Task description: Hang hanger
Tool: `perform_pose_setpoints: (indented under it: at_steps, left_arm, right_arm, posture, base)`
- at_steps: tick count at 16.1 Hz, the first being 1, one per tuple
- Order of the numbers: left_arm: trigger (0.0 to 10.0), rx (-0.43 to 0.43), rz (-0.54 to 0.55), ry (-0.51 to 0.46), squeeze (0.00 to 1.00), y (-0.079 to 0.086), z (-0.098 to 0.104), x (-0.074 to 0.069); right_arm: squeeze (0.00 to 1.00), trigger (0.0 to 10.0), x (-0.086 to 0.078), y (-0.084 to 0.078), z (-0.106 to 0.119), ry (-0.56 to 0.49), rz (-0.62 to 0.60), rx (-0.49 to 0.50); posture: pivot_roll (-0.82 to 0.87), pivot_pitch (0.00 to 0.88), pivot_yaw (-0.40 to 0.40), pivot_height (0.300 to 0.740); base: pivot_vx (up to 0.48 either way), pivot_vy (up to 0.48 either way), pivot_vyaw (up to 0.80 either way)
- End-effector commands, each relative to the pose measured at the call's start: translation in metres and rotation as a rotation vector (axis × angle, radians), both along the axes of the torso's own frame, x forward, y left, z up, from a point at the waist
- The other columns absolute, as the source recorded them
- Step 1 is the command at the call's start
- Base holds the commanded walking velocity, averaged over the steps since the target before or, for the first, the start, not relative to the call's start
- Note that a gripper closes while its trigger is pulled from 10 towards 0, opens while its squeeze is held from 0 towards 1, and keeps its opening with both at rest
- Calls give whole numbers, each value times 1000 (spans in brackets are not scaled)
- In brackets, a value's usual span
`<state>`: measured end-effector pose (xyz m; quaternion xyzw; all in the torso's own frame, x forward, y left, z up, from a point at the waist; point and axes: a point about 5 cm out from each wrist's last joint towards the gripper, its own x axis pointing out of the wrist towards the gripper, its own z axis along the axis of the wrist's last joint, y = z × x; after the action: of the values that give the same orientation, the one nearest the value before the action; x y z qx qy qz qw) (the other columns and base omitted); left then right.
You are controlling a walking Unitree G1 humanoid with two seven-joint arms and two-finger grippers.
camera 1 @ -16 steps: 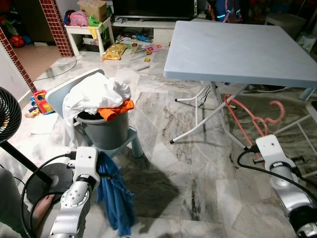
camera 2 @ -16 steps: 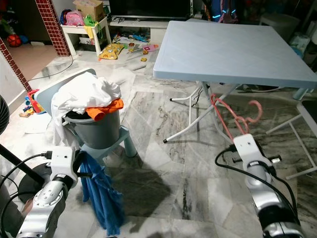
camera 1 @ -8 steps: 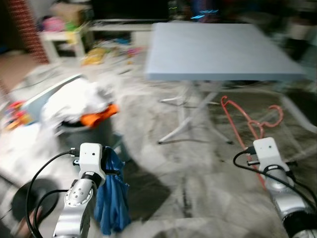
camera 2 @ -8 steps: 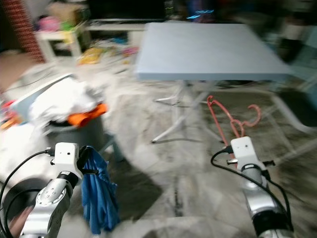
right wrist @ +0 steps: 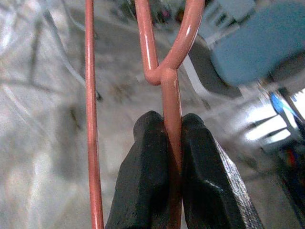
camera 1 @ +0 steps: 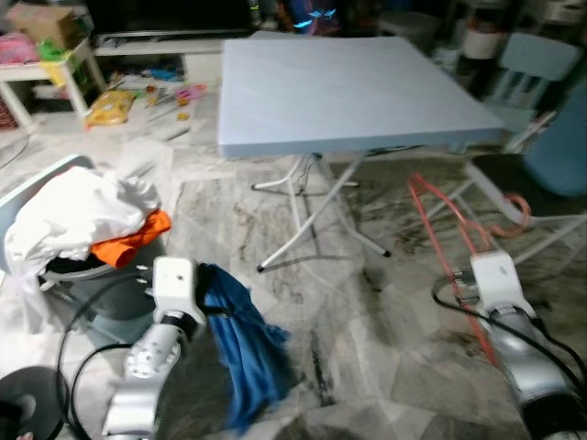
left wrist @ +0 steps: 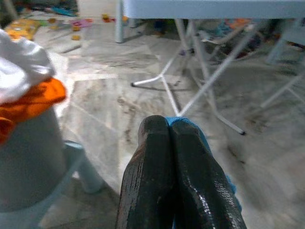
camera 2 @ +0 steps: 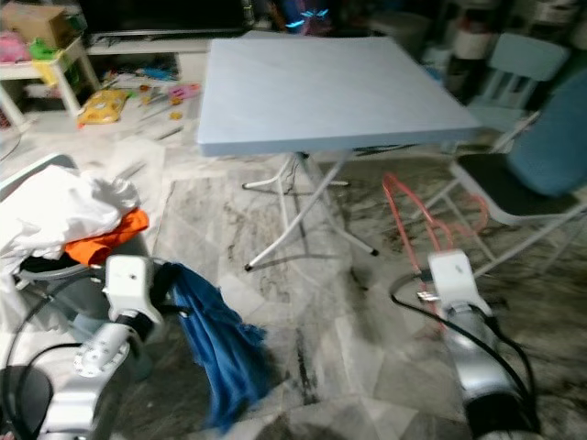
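A salmon-pink wire hanger (camera 1: 447, 223) stands up from my right arm, to the right of the folding table's legs. My right gripper (right wrist: 167, 123) is shut on one of the hanger's shoulders, beside where the hook joins. On the left, a blue cloth (camera 1: 244, 344) hangs down from my left gripper (left wrist: 169, 125) and swings out over the floor. The left gripper's fingers (left wrist: 155, 162) are pressed together, with the edge of the blue cloth (left wrist: 196, 131) showing between and behind them.
A light blue folding table (camera 1: 339, 82) stands ahead on white legs. A grey bin (camera 1: 83, 284) heaped with white and orange clothes is at the left. Chairs (camera 1: 559, 156) stand at the right. Toys lie at the back left. The floor is marble.
The camera has swung right, so the table and bin have shifted left and chairs have come into view. The blue cloth now swings out to the right. Both grippers keep their hold.
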<state>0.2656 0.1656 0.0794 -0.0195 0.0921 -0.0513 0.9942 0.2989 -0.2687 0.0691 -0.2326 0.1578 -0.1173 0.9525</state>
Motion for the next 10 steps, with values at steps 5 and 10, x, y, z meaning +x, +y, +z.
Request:
perform_pose_setpoints:
  at_steps: [5, 10]
  left_arm:
    - [10000, -11, 18, -125, 0, -5, 36, 7]
    - [10000, -2, 20, -180, 0, -7, 56, 11]
  right_arm:
    - [0, 10000, 5, 5, 22, -81, 7, 42]
    - [0, 10000, 11, 6, 40, -154, -2, 46]
  posture:
    - [-114, 0, -10, 740]
    - [-110, 0, -18, 740]
  base:
    - [396, 0, 0]
    - [427, 0, -589]
